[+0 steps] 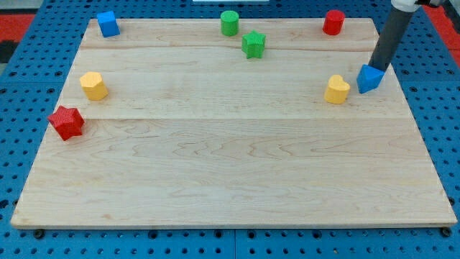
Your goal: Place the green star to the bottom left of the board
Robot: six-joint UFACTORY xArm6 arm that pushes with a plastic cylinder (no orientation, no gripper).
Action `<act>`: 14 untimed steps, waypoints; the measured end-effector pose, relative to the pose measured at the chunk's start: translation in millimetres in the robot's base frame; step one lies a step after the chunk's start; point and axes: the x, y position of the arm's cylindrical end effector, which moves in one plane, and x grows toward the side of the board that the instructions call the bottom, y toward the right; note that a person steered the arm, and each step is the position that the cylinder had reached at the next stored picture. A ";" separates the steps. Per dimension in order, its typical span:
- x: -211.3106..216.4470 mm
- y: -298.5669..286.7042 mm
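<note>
our tip (376, 70) touching blue triangular block (369, 78) at worktop (237, 165) right edge, green star (253, 44) well apart near top centre, no tool fitted, nothing held

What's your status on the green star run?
My tip at the view's right edge, against the blue block. Green star near the view's top, untouched, beside the green cylinder. Nothing blocking toward the view's top left.

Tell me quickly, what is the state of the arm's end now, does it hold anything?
My tip: a bare rod, no gripper, holding nothing; it touches the blue block at the view's right, far from the green star.
</note>
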 end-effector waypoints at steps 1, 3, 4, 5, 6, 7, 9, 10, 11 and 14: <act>-4.3 0.0; -24.4 -20.5; -32.3 -45.3; -39.1 -69.2; -47.4 -91.4; -61.3 -117.3; -86.0 -159.9; -96.7 -177.6; -100.2 -195.6; -39.2 -246.5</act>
